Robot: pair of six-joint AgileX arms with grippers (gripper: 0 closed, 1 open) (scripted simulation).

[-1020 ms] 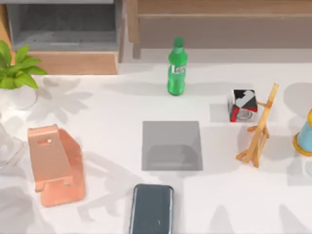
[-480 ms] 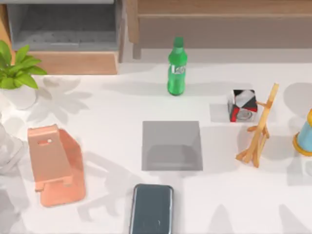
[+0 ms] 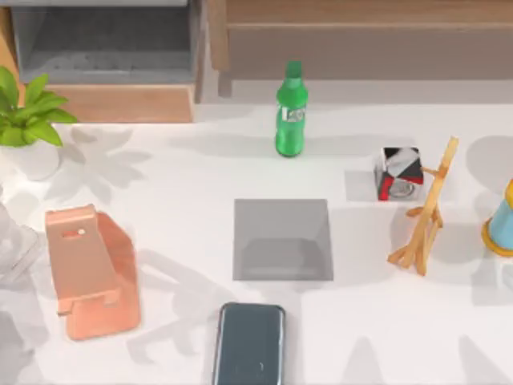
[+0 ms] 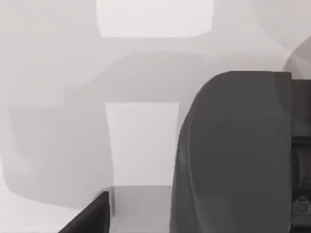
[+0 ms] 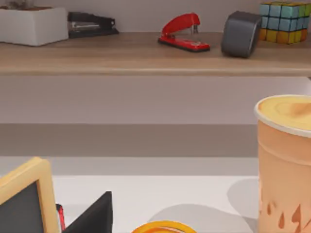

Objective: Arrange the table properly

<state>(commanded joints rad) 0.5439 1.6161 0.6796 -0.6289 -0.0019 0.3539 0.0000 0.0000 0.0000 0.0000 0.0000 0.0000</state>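
The white table (image 3: 176,172) carries a grey square mat (image 3: 283,239) at its middle. A dark phone (image 3: 249,343) lies flat at the front edge, just below the mat. On the left lies a pink phone stand (image 3: 90,269). A green bottle (image 3: 291,111) stands upright at the back. Over on the right are a black, white and red cube (image 3: 399,172) and a wooden easel (image 3: 427,210). A dark part of my left gripper (image 4: 92,218) hangs over bare shadowed tabletop (image 4: 141,141). My right gripper (image 5: 95,216) sits low by a wooden-framed board (image 5: 24,199) and a paper cup (image 5: 285,160).
A potted plant (image 3: 28,112) stands at the back left and a blue and yellow object (image 3: 501,224) at the right edge. Behind the table is wooden furniture with a grey recess (image 3: 100,40). A shelf (image 5: 146,53) holds a red stapler (image 5: 183,31) and a colour cube (image 5: 284,19).
Faint shadows at the table's left edge have shifted slightly. No object on the table has moved.
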